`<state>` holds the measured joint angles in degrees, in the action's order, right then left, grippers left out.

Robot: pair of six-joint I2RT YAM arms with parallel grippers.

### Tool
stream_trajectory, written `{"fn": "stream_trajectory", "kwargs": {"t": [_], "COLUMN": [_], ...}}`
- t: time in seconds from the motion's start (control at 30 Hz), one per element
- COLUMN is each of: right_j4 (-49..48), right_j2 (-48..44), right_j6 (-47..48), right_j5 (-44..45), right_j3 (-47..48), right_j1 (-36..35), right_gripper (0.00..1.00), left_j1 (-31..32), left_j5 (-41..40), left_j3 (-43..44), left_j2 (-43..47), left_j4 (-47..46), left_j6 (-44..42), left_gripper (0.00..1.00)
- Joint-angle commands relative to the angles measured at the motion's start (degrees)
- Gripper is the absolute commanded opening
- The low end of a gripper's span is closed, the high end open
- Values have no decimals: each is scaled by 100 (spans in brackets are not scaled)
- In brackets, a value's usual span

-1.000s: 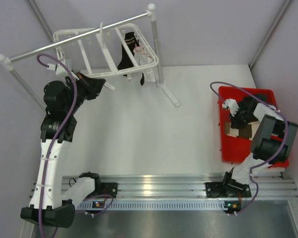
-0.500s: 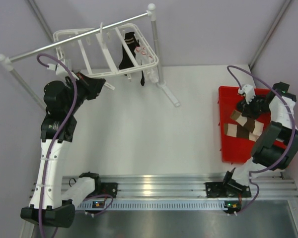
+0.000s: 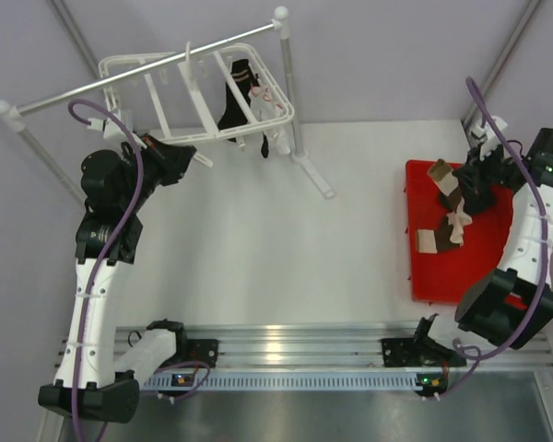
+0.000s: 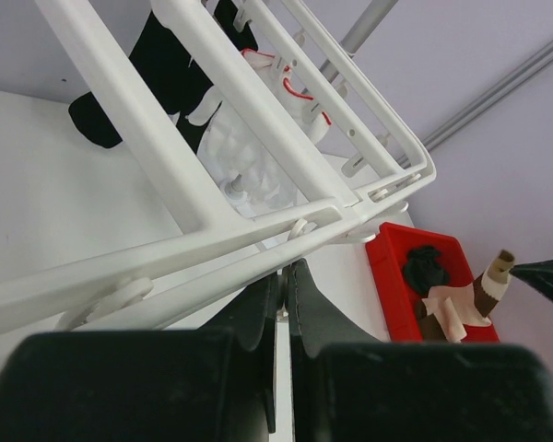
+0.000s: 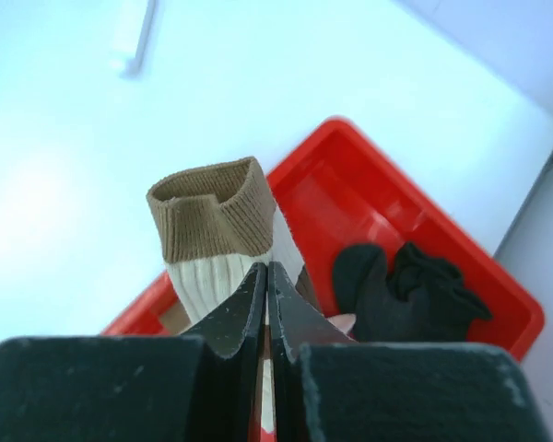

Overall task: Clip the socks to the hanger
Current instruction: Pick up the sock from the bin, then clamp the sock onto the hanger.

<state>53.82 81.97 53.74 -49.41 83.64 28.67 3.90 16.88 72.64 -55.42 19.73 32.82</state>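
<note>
Raises the right hand [image 3: 468,184] higher and further toward the upper right of the top view than half a second ago, drawing the cream-and-brown sock [image 5: 217,230] up out of the red bin [image 3: 431,276]. Pinches the fabric just below the brown cuff, fingers pressed together, toe end dangling over the bin; cannot tell whether fully clear of the floor. Holds the left hand [image 4: 284,276] unmoved at upper left, clamped on the near rim of the white drying hanger [image 4: 249,110] under the grey rail [image 3: 138,72], one black sock [image 3: 236,99] already hanging there. Leaves a crumpled black sock [image 5: 410,290] behind in the bin.

Risks dropping the sock on the long carry across the tabletop [image 3: 258,249]: grips only a thin fold of ribbed knit, likely to slide out under swing. Could also catch the trailing toe on the bin wall, or arrive bunched and miss a small clip. Would tip the hanger on any slackening of the left grip.

Finds no brand, label or legible writing; only red loops [image 4: 295,85] near some clips.
</note>
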Motion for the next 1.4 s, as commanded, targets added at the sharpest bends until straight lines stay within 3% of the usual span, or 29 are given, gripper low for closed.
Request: {"fn": "stream_trajectory", "kwargs": {"t": [0.0, 0.1, 0.3, 0.57, 1.0, 1.37], "right_j4": [-1214, -1786, -3096, -4405, -5751, -6375], "right_j2": [-541, -735, -1236, -1342, -534, 565], "right_j6": [-1487, -2278, -3834, -5240, -6349, -6753], "right_j5": [-701, -877, -571, 431, 1890, 2243], "right_j3": [285, 390, 128, -268, -726, -269], "right_j1": [-27, -133, -1221, -3366, -6213, -7120], "right_gripper": [0, 0, 0, 0, 0, 0], "left_j1": [23, 23, 23, 23, 32, 32], "left_j5": [157, 157, 192, 227, 351, 447], "left_j3": [136, 163, 189, 312, 233, 57], "left_j2": [-48, -66, -110, -162, -145, -83], "left_j4": [-136, -144, -180, -232, -329, -417], "left_j6": [-74, -48, 14, 93, 295, 374], "left_gripper": [0, 0, 0, 0, 0, 0]}}
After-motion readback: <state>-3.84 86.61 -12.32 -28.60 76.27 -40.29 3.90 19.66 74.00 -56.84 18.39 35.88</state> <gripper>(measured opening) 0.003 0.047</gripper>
